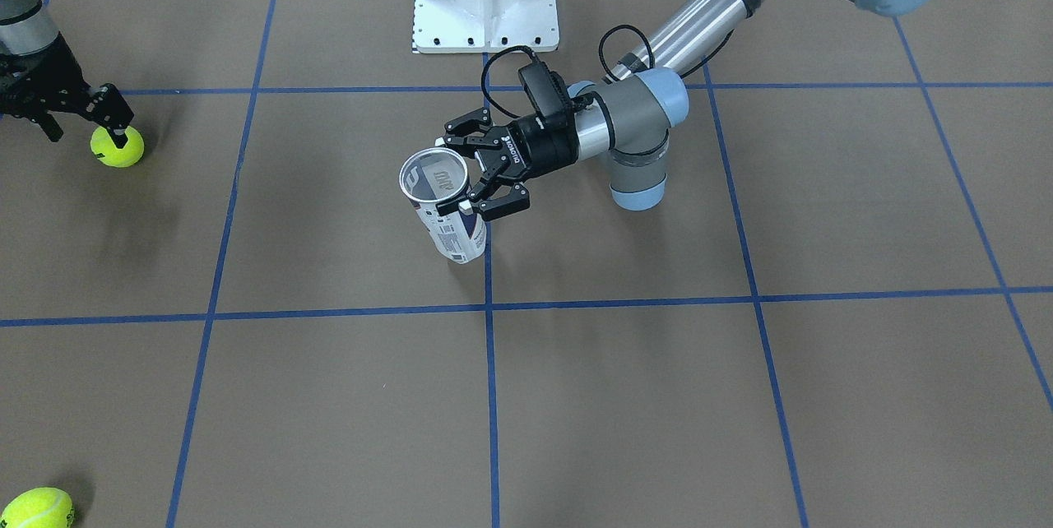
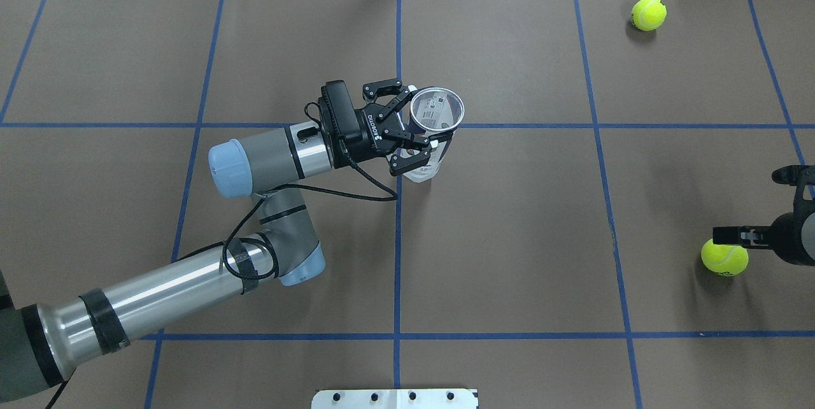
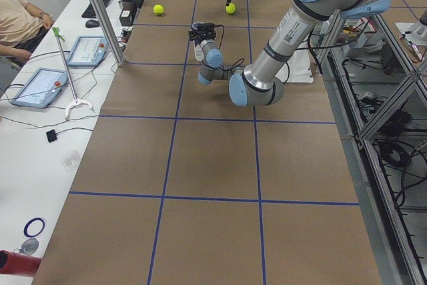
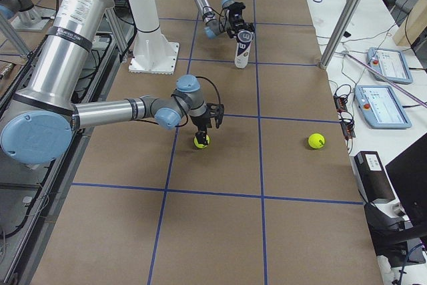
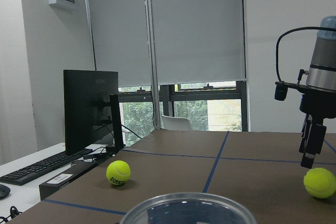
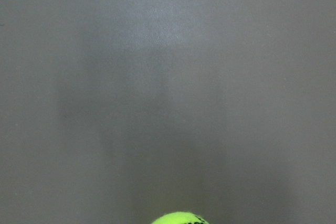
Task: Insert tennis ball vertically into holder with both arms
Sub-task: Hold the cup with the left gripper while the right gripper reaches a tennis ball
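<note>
Left fingers clasp the upright can near its rim; it looks light, slick, thin plastic, so squeeze gently. Right fingers hang open just above the ball: fuzzy, springy, best pinched across its middle.

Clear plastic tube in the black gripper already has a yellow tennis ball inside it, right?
No. The clear plastic tube held by the left gripper is empty: the overhead exterior view looks into its open top. Both yellow tennis balls lie on the brown table.
</note>
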`<state>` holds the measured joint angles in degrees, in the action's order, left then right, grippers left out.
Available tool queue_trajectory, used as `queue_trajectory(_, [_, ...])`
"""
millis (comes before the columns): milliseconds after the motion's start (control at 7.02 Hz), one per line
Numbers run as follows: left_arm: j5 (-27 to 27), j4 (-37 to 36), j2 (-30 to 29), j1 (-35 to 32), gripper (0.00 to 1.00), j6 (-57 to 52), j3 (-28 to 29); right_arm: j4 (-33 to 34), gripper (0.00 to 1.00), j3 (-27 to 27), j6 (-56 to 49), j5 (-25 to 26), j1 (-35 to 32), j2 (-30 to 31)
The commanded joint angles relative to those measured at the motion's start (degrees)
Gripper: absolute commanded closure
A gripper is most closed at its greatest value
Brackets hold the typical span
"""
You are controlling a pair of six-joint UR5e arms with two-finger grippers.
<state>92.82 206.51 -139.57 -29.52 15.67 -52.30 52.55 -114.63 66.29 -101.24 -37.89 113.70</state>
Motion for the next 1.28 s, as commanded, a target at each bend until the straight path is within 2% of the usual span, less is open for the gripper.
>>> queue_trajectory(0, [0.0,0.0,0.0,0.1,0.32,0.0,-0.1,0.0,0.00,0.2,2.2,1.3,2.8,0.4])
queue_trajectory(142, [0.0,0.0,0.0,0.0,0.32,0.0,0.0,0.0,0.00,0.9,3.7,4.3,5.5,0.3])
queue_trajectory(427, [0.0,0.0,0.0,0.0,0.32,0.1,0.0,-0.1,0.00,2.6,5.5,7.0,8.3,0.2])
queue_trajectory(570, [0.0,-0.1,0.0,0.0,0.32,0.0,0.0,-0.1,0.03,2.8,5.5,7.8,8.8,0.2])
queue_trajectory(712, [0.0,-0.1,0.0,0.1,0.32,0.0,0.0,-0.1,0.56,2.8,5.5,7.9,8.8,0.1])
queue_trajectory(854, [0.0,-0.1,0.0,0.1,0.32,0.1,0.0,-0.1,0.79,2.7,5.5,7.9,8.8,-0.3])
queue_trajectory(997, [0.0,-0.1,0.0,0.0,0.32,0.1,0.1,0.0,0.86,2.3,5.5,7.6,8.7,-1.2])
queue_trajectory(1139, [0.1,-0.1,0.1,0.1,0.31,0.0,0.1,-0.2,0.87,1.6,5.4,6.9,7.8,-2.6])
